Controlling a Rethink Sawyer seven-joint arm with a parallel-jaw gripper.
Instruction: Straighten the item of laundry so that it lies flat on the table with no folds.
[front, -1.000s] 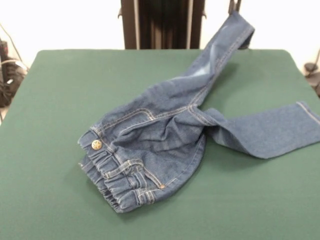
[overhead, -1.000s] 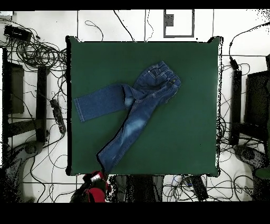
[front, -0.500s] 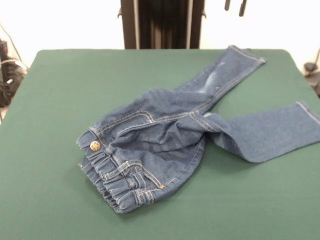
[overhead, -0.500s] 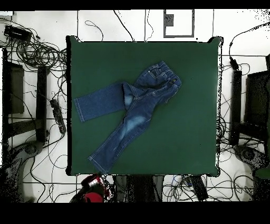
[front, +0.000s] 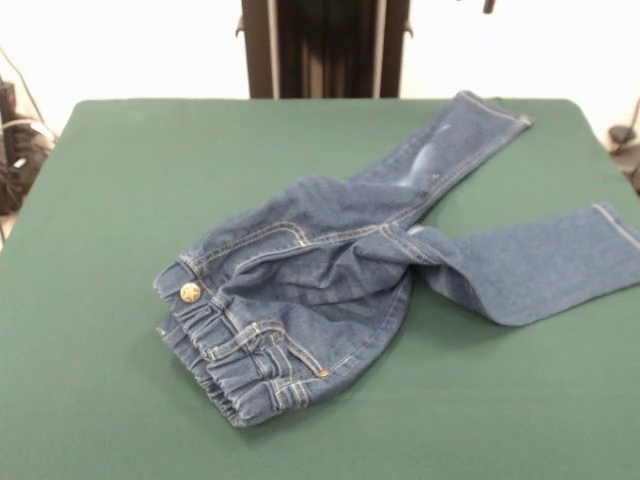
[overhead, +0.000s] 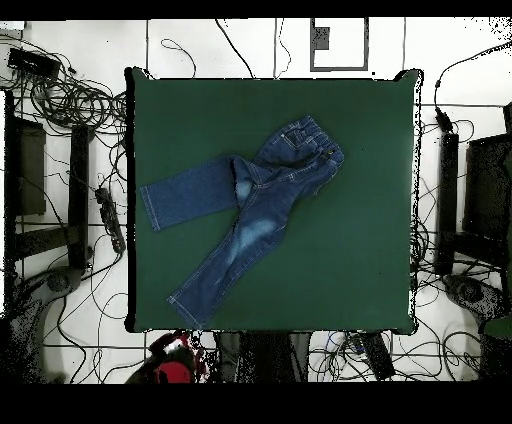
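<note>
The item of laundry, small dark blue jeans, lies on the green table with its elastic waistband and brass button toward the front left. One leg runs flat to the far right corner. The other leg reaches the right edge and is twisted where it meets the bunched, wrinkled seat. From overhead the jeans sit left of centre on the table. My gripper shows only as a dark tip at the top edge, high above the far leg and holding nothing. The red arm sits off the table's edge.
Tangled cables lie on the floor along one side of the table, and dark boxes stand along the opposite side. One leg's hem comes close to the table's edge.
A second ago my gripper held the far leg's hem lifted off the table. It let go, the leg dropped flat, and the gripper has risen almost out of the front view.
</note>
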